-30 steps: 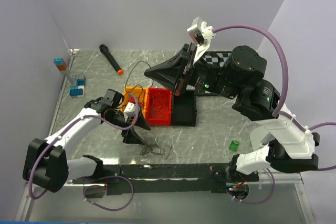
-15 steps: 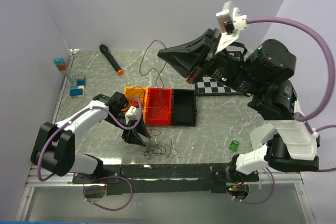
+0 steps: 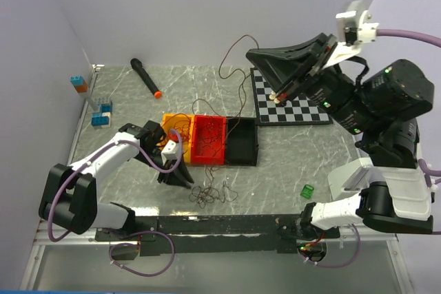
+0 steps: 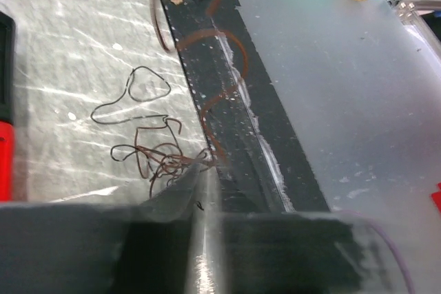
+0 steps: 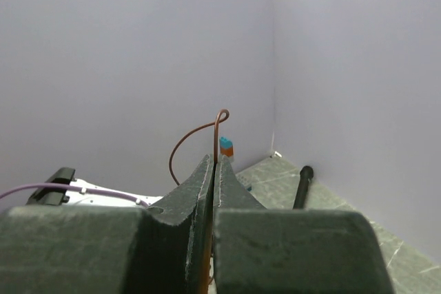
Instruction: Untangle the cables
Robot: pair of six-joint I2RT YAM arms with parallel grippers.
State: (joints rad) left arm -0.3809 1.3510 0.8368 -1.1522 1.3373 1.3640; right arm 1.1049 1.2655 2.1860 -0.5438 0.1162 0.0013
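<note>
Grey marbled table (image 3: 289,163) under everything. Right gripper (image 3: 251,54), high at 1 o'clock, has its jaws pressed tight on one brown strand. The left gripper (image 3: 187,182), low at 7 o'clock, is closed on the tangle's edge. The cables (image 3: 210,194) lie heaped at 6 o'clock, one strand climbing toward 1.
</note>
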